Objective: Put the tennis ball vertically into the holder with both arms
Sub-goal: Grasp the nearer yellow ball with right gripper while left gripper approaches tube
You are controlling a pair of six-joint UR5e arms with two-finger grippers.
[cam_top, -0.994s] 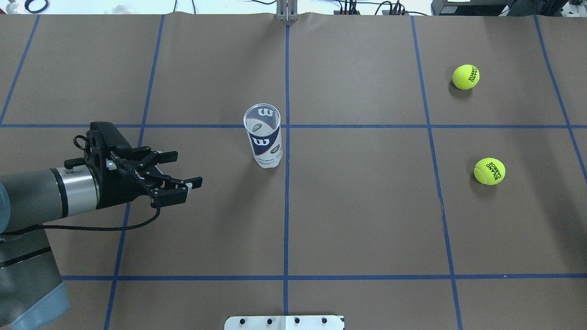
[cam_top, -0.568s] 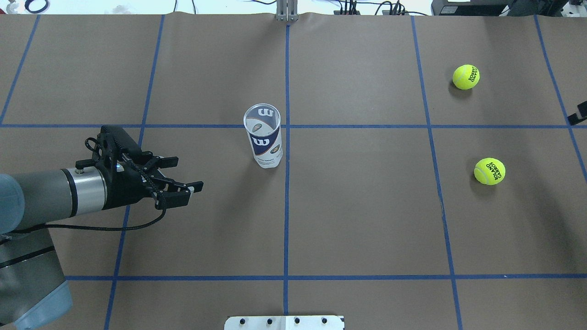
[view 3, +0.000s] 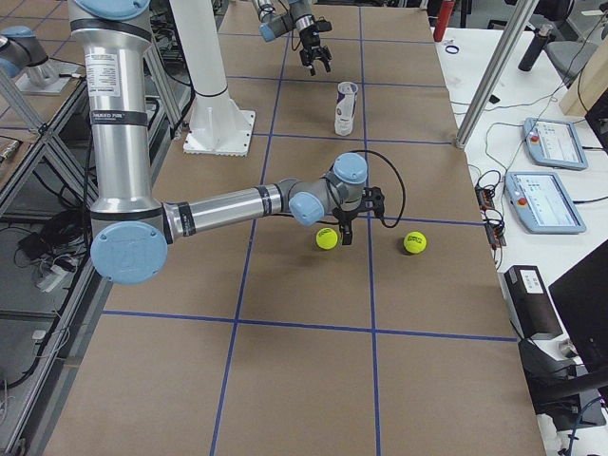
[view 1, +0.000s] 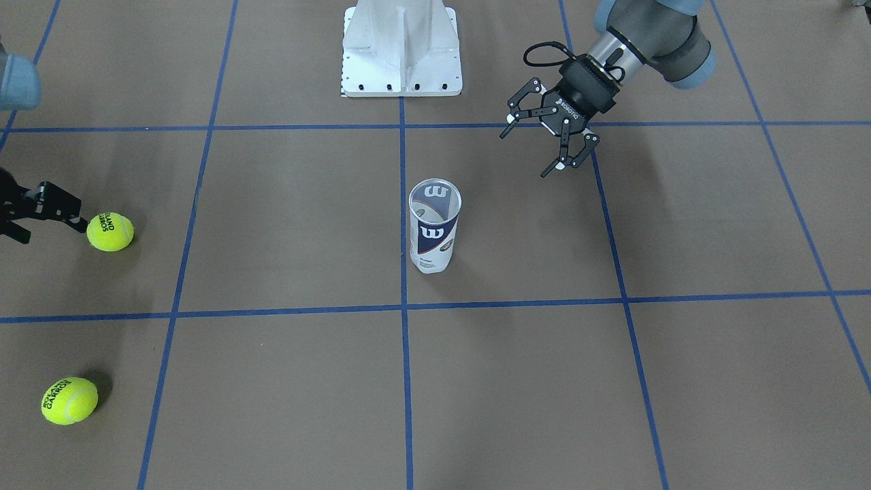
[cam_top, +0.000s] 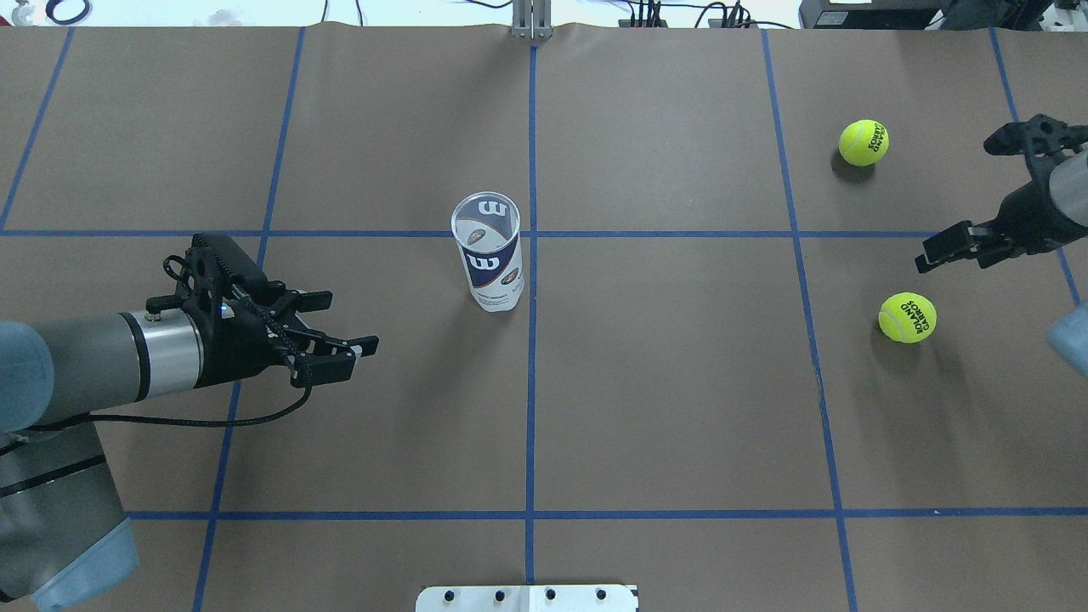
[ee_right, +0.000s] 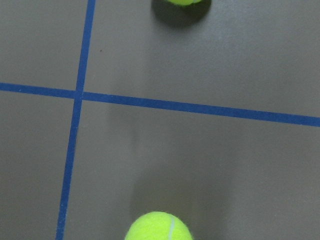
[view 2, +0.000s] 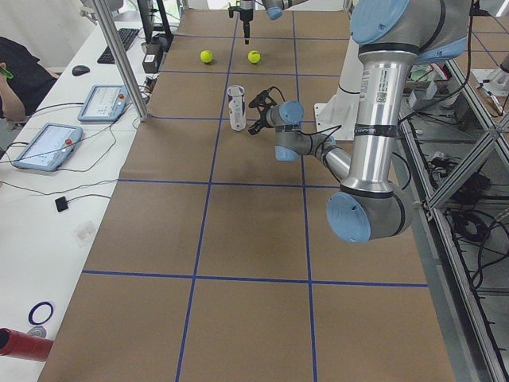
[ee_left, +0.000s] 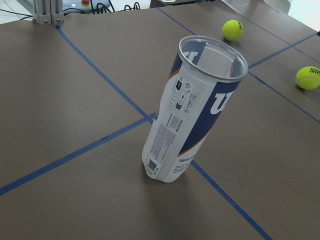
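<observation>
**Both hands open, nothing gripped, holder standing free mid-bench**

You're looking at the holder (cam_top: 487, 253) standing upright near the middle of the bench (cam_top: 680, 408), mouth facing up. It's sitting just left of the centre blue tape line (cam_top: 530, 382), right by the crossing with the far cross line. Nothing is touching it.

Your left hand (cam_top: 348, 320) is hovering left of the holder and a bit nearer the robot, well apart from it. It's tilted about halfway down with its fingers pointing toward the holder. The jaws are spread wide and gripping nothing. The left wrist view is framing the holder in the middle, label and silvery rim showing clearly.

Your right hand (cam_top: 954, 204) is hanging over the right side of the bench and pointing down, going by the right side view. Its jaws are also spread wide and holding nothing. Its fingers are hovering higher than the near tennis ball (cam_top: 907, 317), and the hand isn't closing around it. The fingers aren't touching the ball. The right wrist view is showing this ball at its bottom edge, with no fingers in frame.

The far tennis ball (cam_top: 864, 142) is lying on the same right side, farther from the robot and apart from the near one. Both balls are resting on the bench, well apart from the holder.

The white pedestal base (cam_top: 527, 597) is sitting at the near edge, in line with the centre tape.
</observation>
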